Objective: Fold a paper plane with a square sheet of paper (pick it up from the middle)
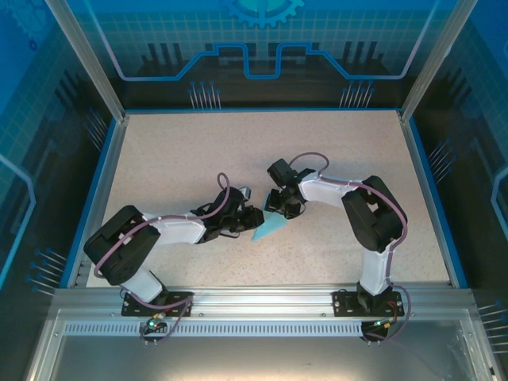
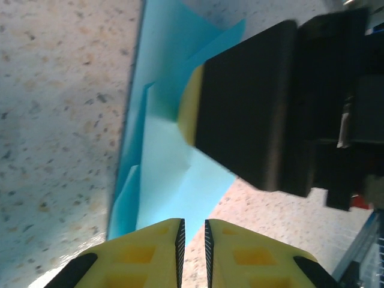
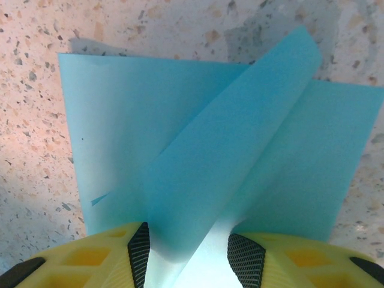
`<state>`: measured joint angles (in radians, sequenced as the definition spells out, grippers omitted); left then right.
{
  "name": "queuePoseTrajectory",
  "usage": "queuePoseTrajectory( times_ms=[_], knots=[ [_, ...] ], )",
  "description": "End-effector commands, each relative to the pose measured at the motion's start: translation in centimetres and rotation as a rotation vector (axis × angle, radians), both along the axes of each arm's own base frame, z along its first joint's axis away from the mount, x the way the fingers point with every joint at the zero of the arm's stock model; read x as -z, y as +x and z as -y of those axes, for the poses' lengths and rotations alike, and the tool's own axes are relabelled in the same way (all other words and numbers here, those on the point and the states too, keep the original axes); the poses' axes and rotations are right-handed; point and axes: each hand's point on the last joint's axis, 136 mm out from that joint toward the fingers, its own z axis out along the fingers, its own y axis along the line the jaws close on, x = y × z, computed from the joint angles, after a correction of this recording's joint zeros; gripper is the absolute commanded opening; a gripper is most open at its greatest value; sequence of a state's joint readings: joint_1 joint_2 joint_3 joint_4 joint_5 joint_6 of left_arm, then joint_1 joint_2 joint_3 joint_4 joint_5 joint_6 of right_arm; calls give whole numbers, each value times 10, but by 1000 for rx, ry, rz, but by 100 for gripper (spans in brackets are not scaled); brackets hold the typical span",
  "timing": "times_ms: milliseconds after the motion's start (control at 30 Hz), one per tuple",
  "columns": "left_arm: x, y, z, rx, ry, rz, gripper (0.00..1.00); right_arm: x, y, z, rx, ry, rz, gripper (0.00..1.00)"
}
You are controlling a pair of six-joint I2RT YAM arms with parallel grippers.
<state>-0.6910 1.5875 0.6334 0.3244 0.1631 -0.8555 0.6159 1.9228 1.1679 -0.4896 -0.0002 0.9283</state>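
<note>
Thin light-blue folded paper sheet (image 3: 204, 162): raised flap between right gripper's parted jaws. Left gripper (image 2: 193, 240) alongside, jaws nearly closed, whether gripping paper unclear.

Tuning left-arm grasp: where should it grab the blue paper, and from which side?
Grip the paper at its free near edge, coming in low from the left gripper's side. The sheet lies mostly flat, but its folded flap stands raised, and the right gripper already straddles the far end.

paper (image 1: 267, 227): flat on table (image 1: 175, 167), near centre, between both grippers
left gripper (image 1: 249, 216): just left of paper
right gripper (image 1: 279, 208): behind paper, over its far edge
</note>
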Motion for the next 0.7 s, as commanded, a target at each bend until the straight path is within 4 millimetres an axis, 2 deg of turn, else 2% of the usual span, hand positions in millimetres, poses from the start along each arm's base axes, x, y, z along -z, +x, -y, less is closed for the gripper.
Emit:
queuePoseTrajectory(
  times_ms=[0, 233, 667],
  knots=[
    [-6, -3, 11, 19, -49, -12, 18, 84, -54, 71, 25, -322, -207, 47],
    [11, -13, 18, 37, -26, -73, 19, 85, -55, 72, 32, -331, -212, 48],
    [38, -21, 0, 3, 106, -151, 21, 86, -55, 73, 37, -338, -219, 49]
  ],
)
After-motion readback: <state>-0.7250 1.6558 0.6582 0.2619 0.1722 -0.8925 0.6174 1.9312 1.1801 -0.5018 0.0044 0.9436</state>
